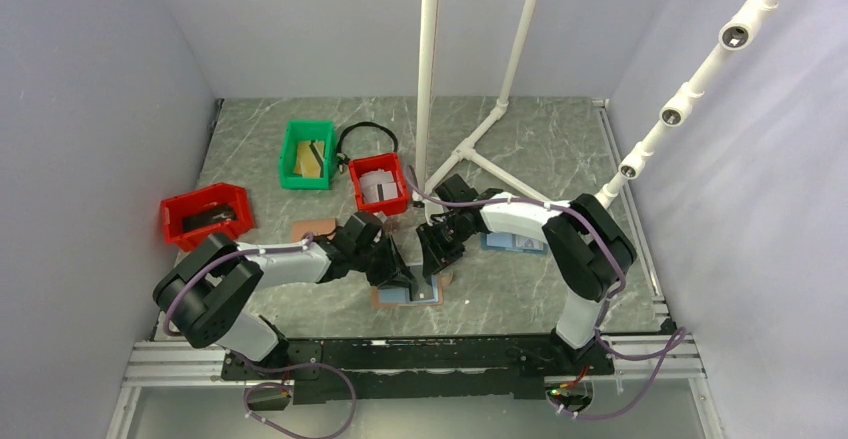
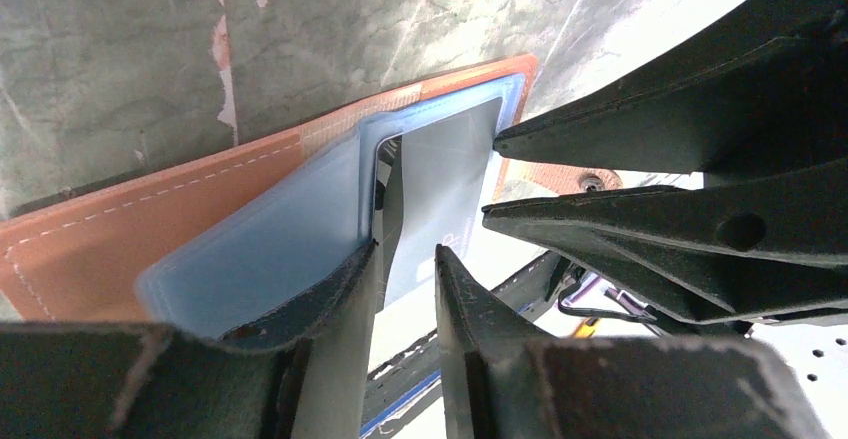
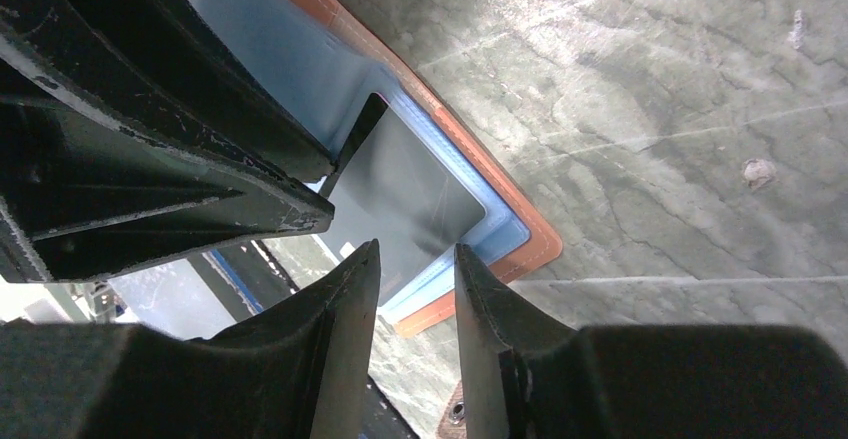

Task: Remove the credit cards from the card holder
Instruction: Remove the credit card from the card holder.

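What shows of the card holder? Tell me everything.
The card holder lies opened flat on the table: brown leather-look outside with pale stitching, light blue pockets inside. A grey card sticks partly out of one pocket. The left gripper presses a finger on the blue pocket; the right gripper has its tips at the card's edge.

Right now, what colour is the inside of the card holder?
Light blue, with an orange-brown edge. The card holder shows best in the left wrist view.

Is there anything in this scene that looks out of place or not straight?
Yes. The grey card does not lie flat in the open card holder. One edge seems raised from the light blue pocket, with a dark gap beside it, so the card looks partly drawn out and slightly askew.
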### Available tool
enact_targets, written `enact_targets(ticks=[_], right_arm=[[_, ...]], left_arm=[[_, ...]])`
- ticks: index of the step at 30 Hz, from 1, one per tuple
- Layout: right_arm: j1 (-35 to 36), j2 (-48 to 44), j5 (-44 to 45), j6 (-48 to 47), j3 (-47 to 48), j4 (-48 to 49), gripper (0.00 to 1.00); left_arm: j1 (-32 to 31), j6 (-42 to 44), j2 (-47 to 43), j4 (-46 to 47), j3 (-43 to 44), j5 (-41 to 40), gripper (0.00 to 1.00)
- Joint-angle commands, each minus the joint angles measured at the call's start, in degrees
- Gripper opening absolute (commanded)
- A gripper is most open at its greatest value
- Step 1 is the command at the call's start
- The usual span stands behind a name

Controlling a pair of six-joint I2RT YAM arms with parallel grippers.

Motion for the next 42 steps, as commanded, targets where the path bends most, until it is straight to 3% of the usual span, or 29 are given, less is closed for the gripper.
enact_targets(ticks=[1,18,20,26,37,42], right_arm=[[-0.22,1.37,-2.6,0.96,-0.67,0.42,0.36],[-1.1,8.25,-22.7,10.48,-1.54,8.29,0.18],[-1.07,8.13,-22.02,9.74,-1.34,7.48,0.16],[-0.99,6.86,-13.27,4.81,-1.1,3.6,0.16],[0.06,6.5,-10.58,3.91,-0.83,2.46,0.17],[0.17,6.13,-15.13,5.75,-1.59,4.21,0.17]], left_arm=[[0.06,-0.27,0.13,1.49,-0.77,1.22,0.33],[0.13,-5.47,-0.81,6.94,-4.92,1.72,0.37],[0.23,-7.94,-1.93,7.02,-6.15,0.62,0.42],[0.87,-17.78,-6.27,9.21,-11.71,-2.68,0.42],[0.98,-20.63,-3.77,3.24,-8.46,-1.82,0.46],[0.93,-21.98,-6.08,15.63,-14.34,-4.32,0.46]])
